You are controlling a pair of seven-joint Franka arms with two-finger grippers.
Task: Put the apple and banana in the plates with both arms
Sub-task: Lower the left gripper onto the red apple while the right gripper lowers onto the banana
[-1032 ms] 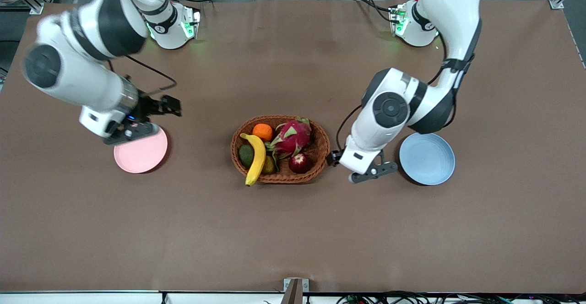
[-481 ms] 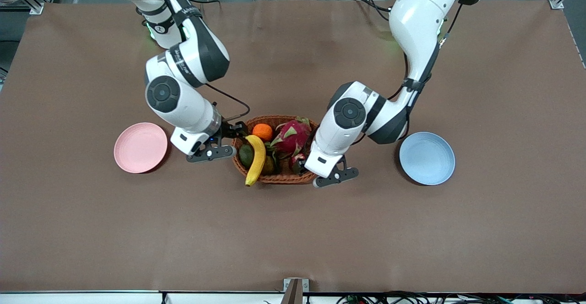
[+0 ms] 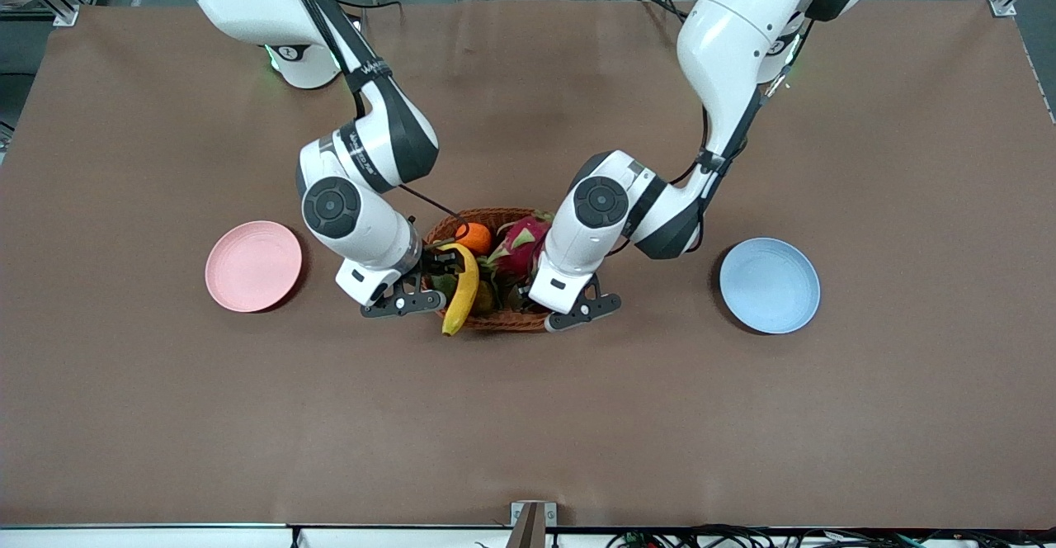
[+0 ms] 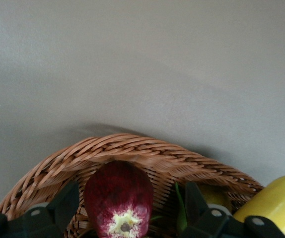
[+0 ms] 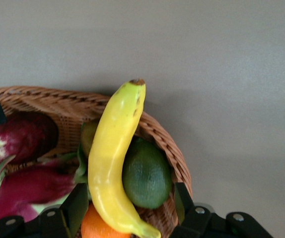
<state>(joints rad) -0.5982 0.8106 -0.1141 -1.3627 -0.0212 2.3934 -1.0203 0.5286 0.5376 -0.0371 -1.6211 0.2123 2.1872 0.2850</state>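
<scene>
Banana [image 3: 461, 287] lengthwise in mid-table basket [image 3: 495, 323], one tip over the rim toward the front camera, apple [image 4: 118, 199] beside it, right gripper [image 5: 127, 210] open astride banana, left gripper [image 4: 127, 208] open astride apple, brown tabletop [image 3: 528, 416], pink plate [image 3: 253, 266] and blue plate [image 3: 770, 285] toward opposite ends.

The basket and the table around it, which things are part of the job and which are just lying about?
Part of the job: apple, banana, pink plate, blue plate, left gripper, right gripper.

Just lying about: basket, orange, dragon fruit, green fruit.
</scene>
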